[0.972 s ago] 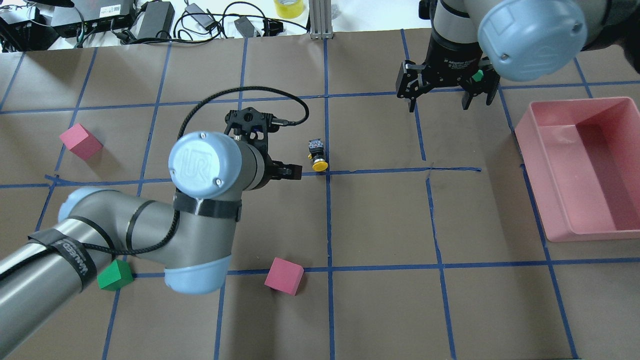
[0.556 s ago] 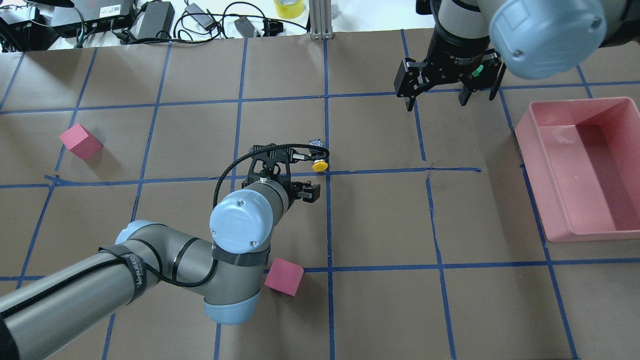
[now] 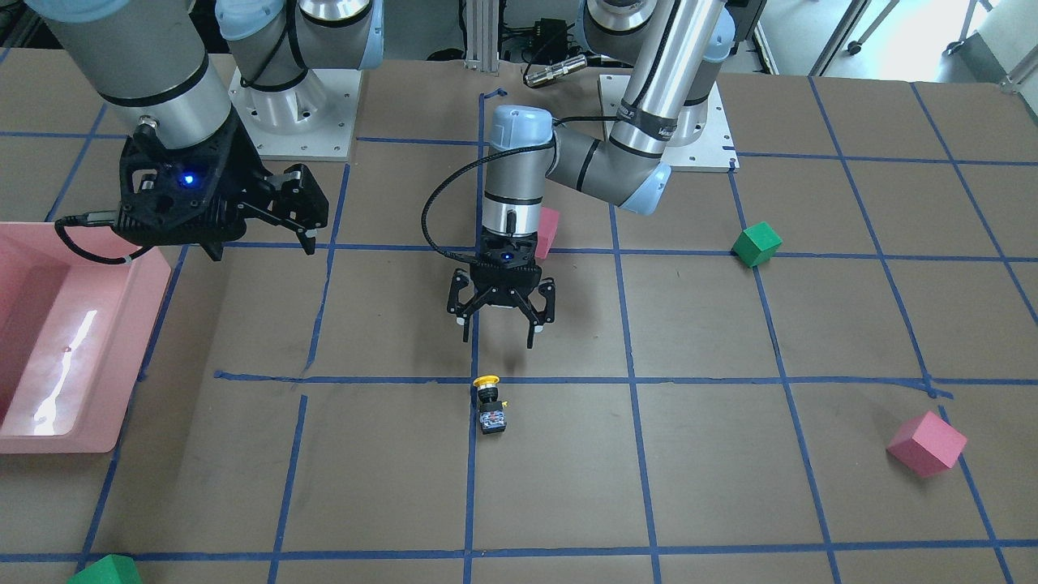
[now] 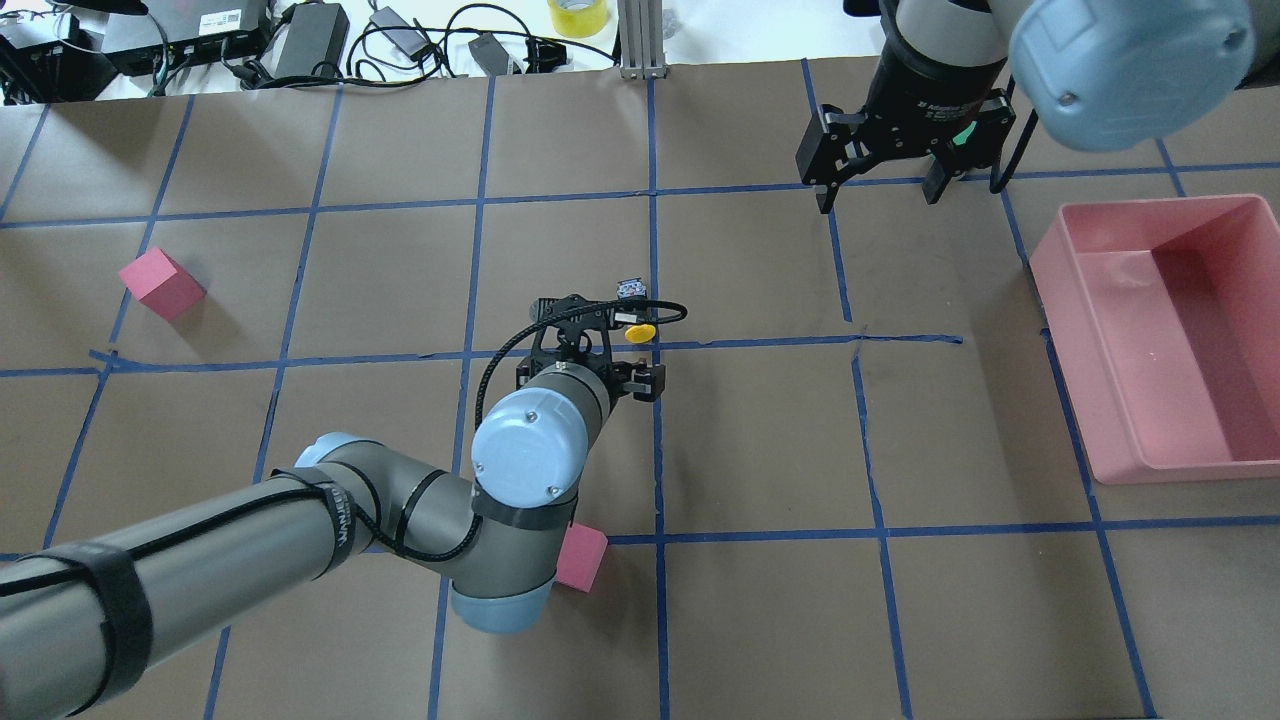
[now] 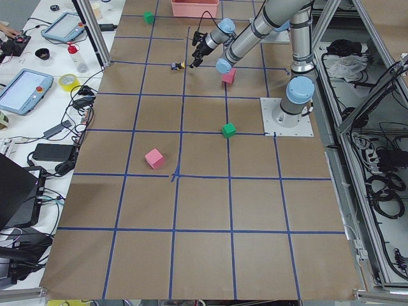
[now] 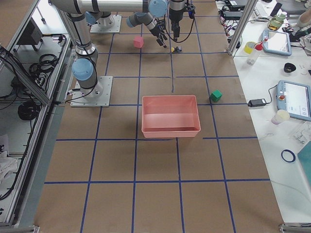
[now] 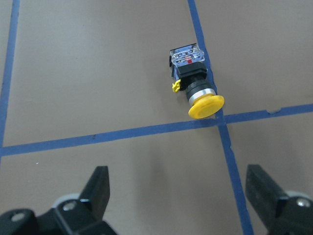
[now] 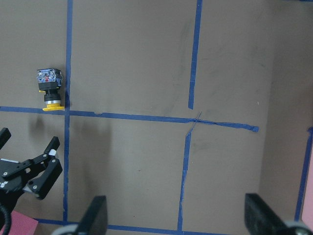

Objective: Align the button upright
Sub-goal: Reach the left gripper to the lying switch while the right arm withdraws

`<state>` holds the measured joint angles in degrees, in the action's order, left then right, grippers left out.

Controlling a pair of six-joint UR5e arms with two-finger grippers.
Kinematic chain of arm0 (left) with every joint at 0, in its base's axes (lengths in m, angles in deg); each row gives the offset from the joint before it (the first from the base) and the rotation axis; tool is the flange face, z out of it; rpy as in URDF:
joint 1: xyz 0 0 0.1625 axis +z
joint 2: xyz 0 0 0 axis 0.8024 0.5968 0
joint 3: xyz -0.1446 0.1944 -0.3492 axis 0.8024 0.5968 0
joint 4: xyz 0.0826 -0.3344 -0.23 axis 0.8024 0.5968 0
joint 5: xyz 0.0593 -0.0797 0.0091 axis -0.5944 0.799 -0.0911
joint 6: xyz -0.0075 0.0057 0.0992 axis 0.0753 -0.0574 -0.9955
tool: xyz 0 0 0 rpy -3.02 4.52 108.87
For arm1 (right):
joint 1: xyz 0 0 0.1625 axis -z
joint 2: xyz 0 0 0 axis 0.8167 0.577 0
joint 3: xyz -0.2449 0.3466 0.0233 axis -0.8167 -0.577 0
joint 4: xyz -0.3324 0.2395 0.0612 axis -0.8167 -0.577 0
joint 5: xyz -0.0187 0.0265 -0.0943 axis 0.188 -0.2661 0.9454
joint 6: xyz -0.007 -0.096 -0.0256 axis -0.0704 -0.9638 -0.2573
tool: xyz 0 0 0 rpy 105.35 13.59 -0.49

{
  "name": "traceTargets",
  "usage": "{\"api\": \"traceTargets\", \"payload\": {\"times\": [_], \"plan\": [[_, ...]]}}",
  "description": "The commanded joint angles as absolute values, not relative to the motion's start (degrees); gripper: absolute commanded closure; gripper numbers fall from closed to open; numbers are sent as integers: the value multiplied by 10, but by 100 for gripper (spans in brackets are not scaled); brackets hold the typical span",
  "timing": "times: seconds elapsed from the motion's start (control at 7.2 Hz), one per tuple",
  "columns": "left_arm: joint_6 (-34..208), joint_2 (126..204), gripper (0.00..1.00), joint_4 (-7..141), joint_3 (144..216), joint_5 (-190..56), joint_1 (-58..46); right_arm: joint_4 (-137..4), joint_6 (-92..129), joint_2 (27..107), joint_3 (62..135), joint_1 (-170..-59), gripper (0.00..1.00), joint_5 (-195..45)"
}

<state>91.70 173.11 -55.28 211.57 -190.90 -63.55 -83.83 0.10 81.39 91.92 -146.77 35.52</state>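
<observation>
Left arm: it has swung round from beside the button to the robot's own side of it. The left gripper (image 3: 500, 328) now points down at the table, fingers spread wide and holding nothing, just short of the cap.
Right arm: it has drawn back a little toward the far edge. The right gripper (image 4: 880, 190) is spread, empty and well apart from the work.
Button (image 7: 195, 83): unmoved, lying on its side. Its yellow cap rests on a blue tape (image 7: 122, 132) crossing and faces the left gripper, with the block base away from it.
Meaning: likely the approach is nearly lined up. The gripper must yet advance and lower before it can close and tip the button up.
Pink bin (image 4: 1150, 204): far off to the robot's right.
Cubes: a pink cube (image 4: 160, 284) and a green cube (image 3: 756, 244) sit well apart from the button. Another pink cube (image 4: 585, 560) lies under the left arm's elbow.
Obstacles: none is visible between the fingers and the button.
</observation>
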Motion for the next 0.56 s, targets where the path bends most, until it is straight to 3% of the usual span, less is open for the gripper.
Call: {"api": "traceTargets", "payload": {"times": [0.0,0.28,0.42], "plan": [[983,1787,2,-595,2088,-1928,-650,-840,0,817,920,-1465,0,356],[988,1807,4,-618,2086,-1952,-658,-840,0,817,921,-1465,0,363],[988,1814,12,-620,2074,-1955,-658,-840,2,817,921,-1465,0,364]]}}
